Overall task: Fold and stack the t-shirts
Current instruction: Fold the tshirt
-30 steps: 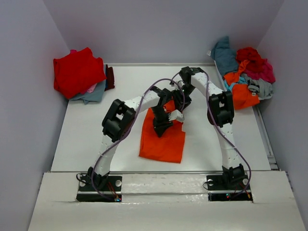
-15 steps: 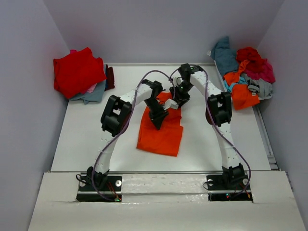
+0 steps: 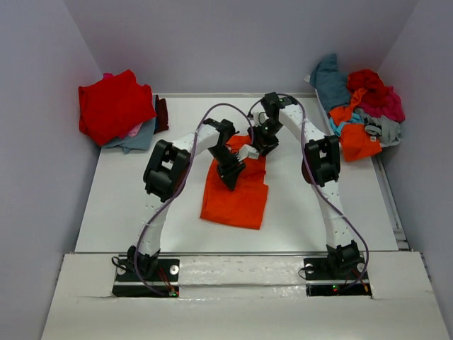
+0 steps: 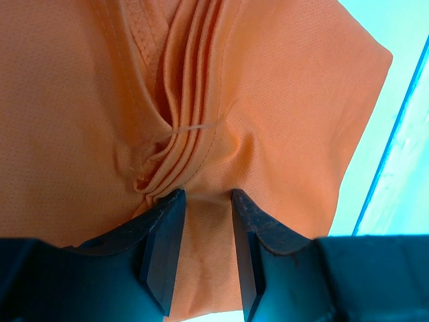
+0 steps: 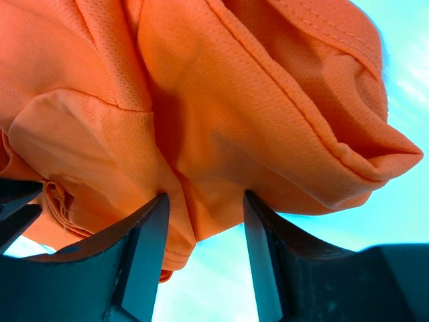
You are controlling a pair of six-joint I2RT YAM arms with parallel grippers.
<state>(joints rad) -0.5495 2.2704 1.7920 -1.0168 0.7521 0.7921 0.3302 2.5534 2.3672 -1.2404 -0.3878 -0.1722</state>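
Observation:
A bright orange t-shirt point(image 3: 236, 198) lies partly folded in the middle of the table point(image 3: 127, 184). My left gripper point(image 3: 231, 172) is down on its upper middle. In the left wrist view my left gripper point(image 4: 204, 196) is part open over a bunch of pleated orange t-shirt cloth point(image 4: 281, 100). My right gripper point(image 3: 256, 146) is at the shirt's far edge. In the right wrist view my right gripper point(image 5: 204, 199) is part open around a hanging fold of the orange t-shirt point(image 5: 234, 100), lifted off the table.
A stack of folded shirts with a red one point(image 3: 113, 106) on top sits at the far left. A loose pile of teal, red, magenta, grey and orange shirts point(image 3: 361, 106) lies at the far right. Walls close in on three sides.
Both grippers have moved towards the far side with the orange shirt. The shirt has slid left and away across the table, and its far edge is bunched up.

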